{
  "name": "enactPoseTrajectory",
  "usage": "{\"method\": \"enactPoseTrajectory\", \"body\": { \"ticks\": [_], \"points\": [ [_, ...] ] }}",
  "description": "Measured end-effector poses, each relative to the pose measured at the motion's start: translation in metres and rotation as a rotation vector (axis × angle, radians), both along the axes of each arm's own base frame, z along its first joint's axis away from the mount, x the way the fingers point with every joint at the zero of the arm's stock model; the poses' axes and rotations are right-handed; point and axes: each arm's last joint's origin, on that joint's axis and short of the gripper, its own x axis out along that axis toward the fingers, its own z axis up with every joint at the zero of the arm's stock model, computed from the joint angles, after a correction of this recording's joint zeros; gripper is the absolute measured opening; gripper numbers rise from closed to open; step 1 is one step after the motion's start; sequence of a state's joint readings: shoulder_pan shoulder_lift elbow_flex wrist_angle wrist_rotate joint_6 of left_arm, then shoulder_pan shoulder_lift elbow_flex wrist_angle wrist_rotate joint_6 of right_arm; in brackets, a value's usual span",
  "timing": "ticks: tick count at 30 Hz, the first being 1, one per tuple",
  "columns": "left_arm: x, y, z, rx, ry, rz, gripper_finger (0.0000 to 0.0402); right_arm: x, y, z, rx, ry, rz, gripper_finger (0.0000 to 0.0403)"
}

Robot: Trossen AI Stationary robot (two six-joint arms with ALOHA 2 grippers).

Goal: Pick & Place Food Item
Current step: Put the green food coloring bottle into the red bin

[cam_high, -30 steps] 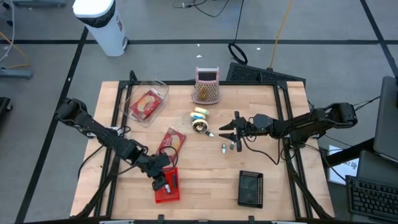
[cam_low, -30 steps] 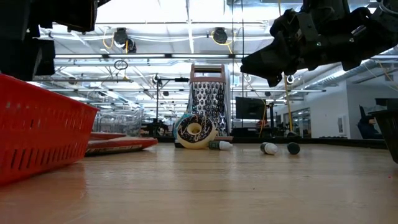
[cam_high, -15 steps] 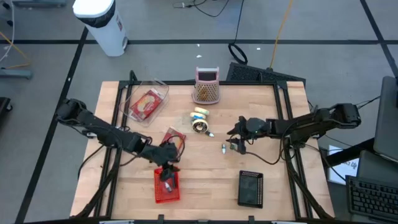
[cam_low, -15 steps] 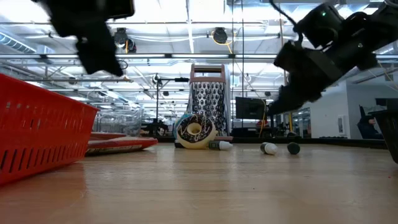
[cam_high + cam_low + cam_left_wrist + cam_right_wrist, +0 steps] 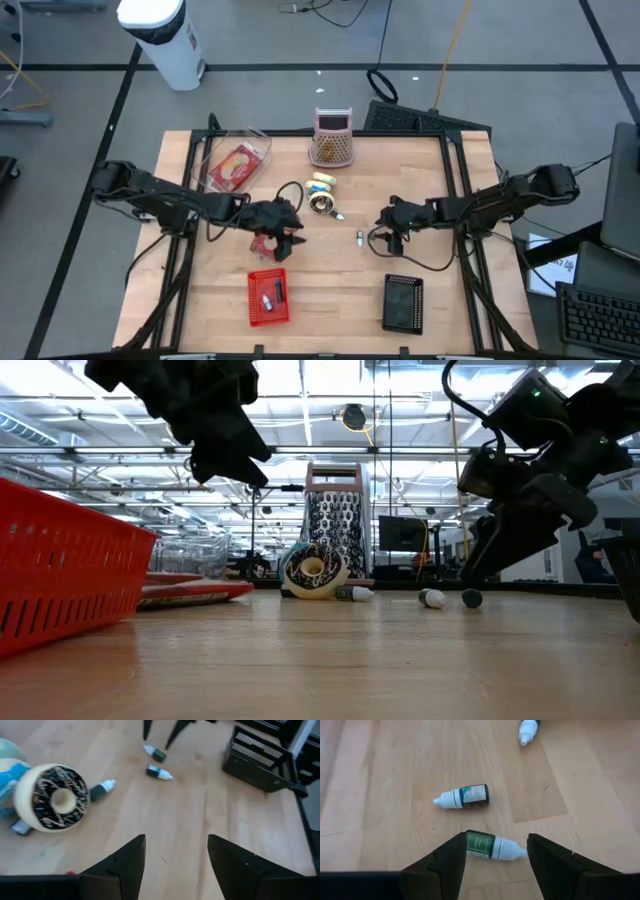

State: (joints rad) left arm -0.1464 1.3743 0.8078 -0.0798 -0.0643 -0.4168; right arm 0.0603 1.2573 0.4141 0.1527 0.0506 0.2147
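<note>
**A:** So where's the pick at? The green bottle (image 5: 487, 845) is lying flat on the table (image 5: 430, 180), right of middle. The right gripper (image 5: 496, 840) is low over it, with a finger on either side. Jaws are open, nothing gripped yet.

**B:** Yeah, that's the new bit. A second ago that gripper was hanging higher up, aimed more toward the donut (image 5: 312, 571), and its jaws were narrower. Now it's dropped and spread, so I read it as lining up the grab.

**A:** The bottle lies crosswise in the gap though, cap toward one finger. Might roll or squirt out when it closes.

**B:** Could be. Two more bottles sit close by: one (image 5: 462, 796) just beyond it, another (image 5: 527, 730) farther off. Nudging one is a risk too.

**A:** And the left gripper (image 5: 285, 232)?

**B:** It was down over the red basket (image 5: 268, 297) at the front edge a second ago. Now it's pulled back up to mid-table near the donut, open and empty. There's small stuff in the basket, can't tell what exactly.

**A:** So probably one drop-off done and the right arm going for the next.

**B:** That's my guess.
</note>
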Motion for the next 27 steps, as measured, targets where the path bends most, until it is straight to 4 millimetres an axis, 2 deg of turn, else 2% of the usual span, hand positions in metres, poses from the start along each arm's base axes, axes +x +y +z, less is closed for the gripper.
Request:
{"method": "enactPoseTrajectory", "body": {
  "ticks": [7,17,23,27],
  "points": [
    [0.002,0.012,0.001,0.03,-0.01,0.019,0.0216,0.0,0.012,-0.01,-0.03,0.054,0.041,0.0237],
    [0.003,0.017,0.001,0.035,-0.012,0.033,0.0216,0.005,0.003,-0.018,-0.177,0.063,-0.058,0.0231],
    [0.003,0.017,0.002,0.034,-0.021,0.033,0.0216,0.007,-0.007,-0.015,-0.251,0.019,-0.238,0.0221],
    [0.004,0.017,0.002,0.033,-0.031,0.033,0.0216,0.008,-0.009,-0.012,-0.198,-0.023,-0.314,0.0221]
  ]
}}
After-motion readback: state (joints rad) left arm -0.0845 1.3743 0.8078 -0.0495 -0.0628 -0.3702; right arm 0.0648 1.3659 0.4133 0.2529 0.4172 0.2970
